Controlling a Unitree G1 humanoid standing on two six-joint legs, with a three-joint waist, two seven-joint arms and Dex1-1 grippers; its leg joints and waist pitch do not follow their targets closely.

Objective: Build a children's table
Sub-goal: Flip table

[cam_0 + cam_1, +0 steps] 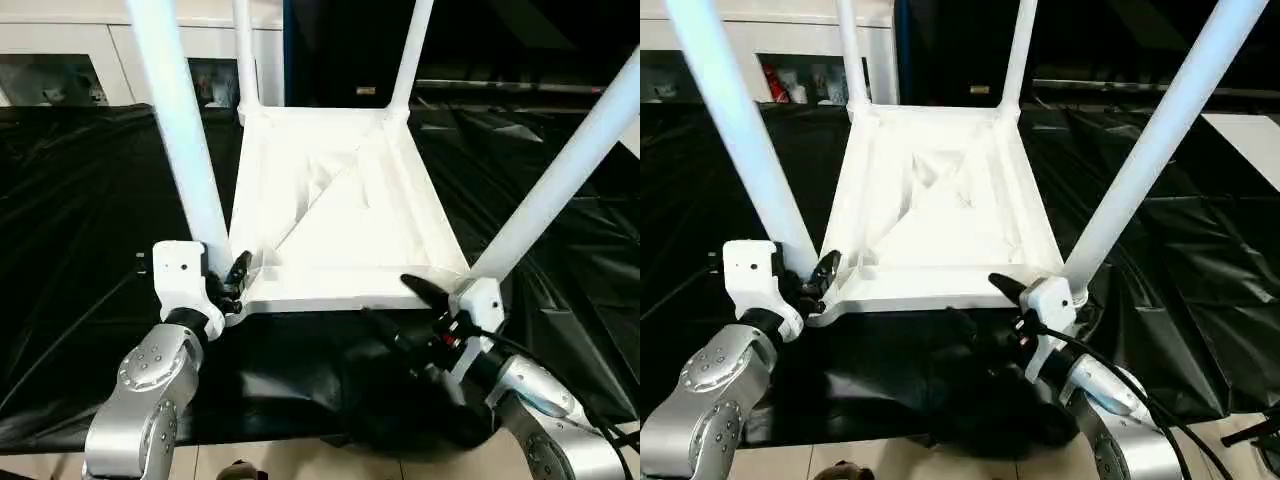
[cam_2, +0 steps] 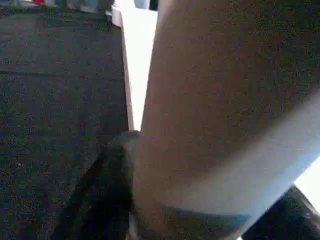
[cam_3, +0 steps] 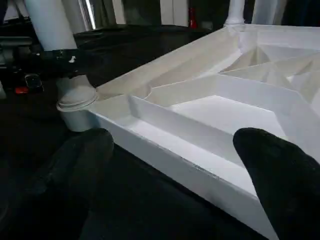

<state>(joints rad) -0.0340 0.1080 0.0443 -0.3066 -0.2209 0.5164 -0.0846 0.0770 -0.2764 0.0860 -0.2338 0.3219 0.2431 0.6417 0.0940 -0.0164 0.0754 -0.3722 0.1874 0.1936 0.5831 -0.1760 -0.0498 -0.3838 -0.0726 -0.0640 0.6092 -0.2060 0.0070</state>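
Observation:
The children's table lies upside down on the black cloth, its ribbed white top (image 1: 330, 200) facing up. Two near legs (image 1: 185, 140) (image 1: 560, 180) and two far legs (image 1: 243, 55) (image 1: 412, 55) stand up from the corner sockets. My left gripper (image 1: 222, 278) is shut on the near-left leg (image 2: 210, 100) just above its socket (image 3: 75, 100), with a black finger (image 1: 238, 272) on the inner side. My right gripper (image 1: 405, 312) is open at the top's near rim, close to the near-right leg. One finger (image 3: 280, 170) reaches over the rim, the other (image 3: 75, 165) is outside, above the cloth.
The black-draped work surface (image 1: 80, 200) spreads well beyond the top on both sides, and its front edge drops to the floor just behind my forearms. White cabinets (image 1: 70, 60) stand at the back left. A white slab (image 1: 1250, 130) shows at the right edge.

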